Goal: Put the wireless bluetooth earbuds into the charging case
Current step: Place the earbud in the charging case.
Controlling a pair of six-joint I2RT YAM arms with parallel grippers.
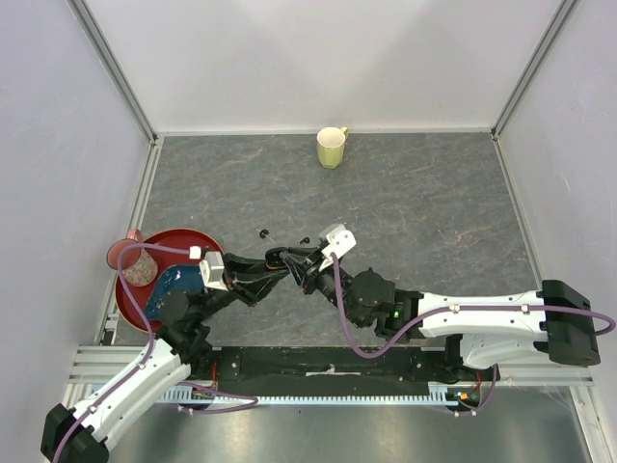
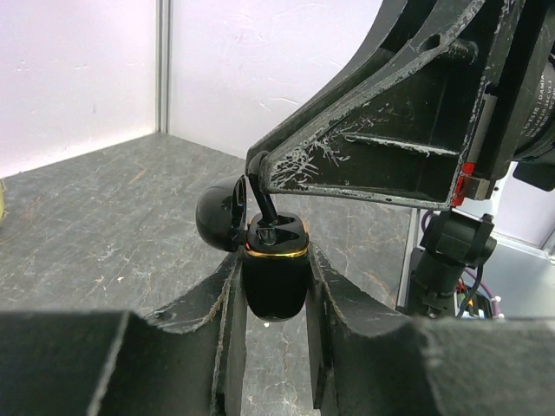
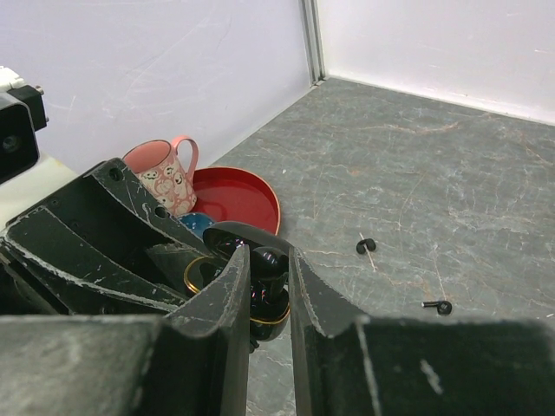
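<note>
Earbuds (image 3: 366,246): 2 on table (image 3: 451,173), none pinched by R pincer (image 3: 269,264); L pincer (image 2: 274,295) pinches 1 case (image 2: 276,269).

Black, gold and grey, with red at the side.
Glossy black case (image 2: 275,277) with a gold rim; black earbuds (image 3: 365,246) on the grey veined table (image 1: 434,212); red tray (image 3: 243,198); pink mug (image 3: 165,178) with a printed pattern; pale yellow cup (image 1: 331,148).

Grey tbl (image 1: 434,212), white walls (image 1: 318,58)
</note>
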